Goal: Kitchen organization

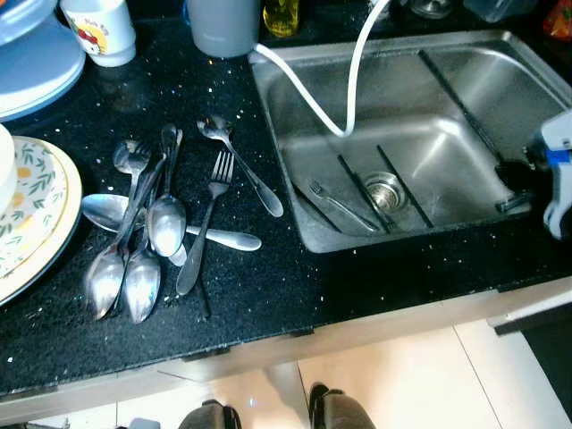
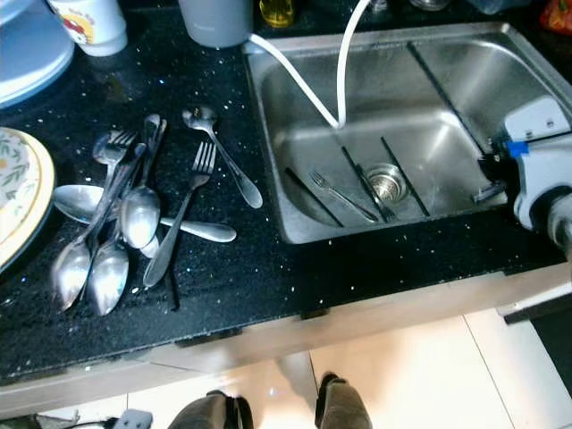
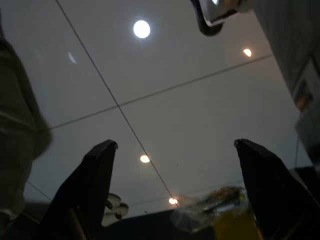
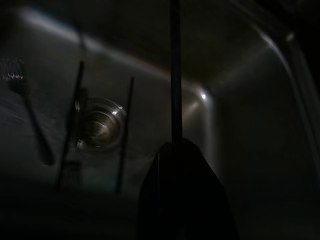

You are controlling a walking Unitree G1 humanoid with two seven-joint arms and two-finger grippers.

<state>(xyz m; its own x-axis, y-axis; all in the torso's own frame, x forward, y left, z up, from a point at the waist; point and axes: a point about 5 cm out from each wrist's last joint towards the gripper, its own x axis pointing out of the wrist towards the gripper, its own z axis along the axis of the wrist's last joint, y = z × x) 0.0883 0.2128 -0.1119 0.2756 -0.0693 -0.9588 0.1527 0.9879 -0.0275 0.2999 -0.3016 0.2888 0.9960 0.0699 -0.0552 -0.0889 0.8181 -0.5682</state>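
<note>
A pile of spoons and forks [image 1: 147,228] lies on the black counter [image 1: 268,295], left of the steel sink [image 1: 465,80]. In the basin rest a fork [image 1: 342,207] and thin black sticks [image 1: 362,192] beside the drain [image 1: 384,190]. My right gripper [image 1: 514,179] hangs over the basin's right side, shut on the near end of one long black stick [image 1: 460,107], which runs straight out from the fingers [image 4: 182,200] in the right wrist view. My left gripper [image 3: 180,200] is open with nothing between its fingers, over glossy white floor tiles.
Patterned plates [image 1: 36,214] sit at the counter's left edge, with blue dishes [image 1: 40,67] behind them. A white cup [image 1: 98,27], a grey cup [image 1: 223,25] and a yellow bottle [image 1: 281,16] line the back. A white hose [image 1: 350,80] dangles into the sink.
</note>
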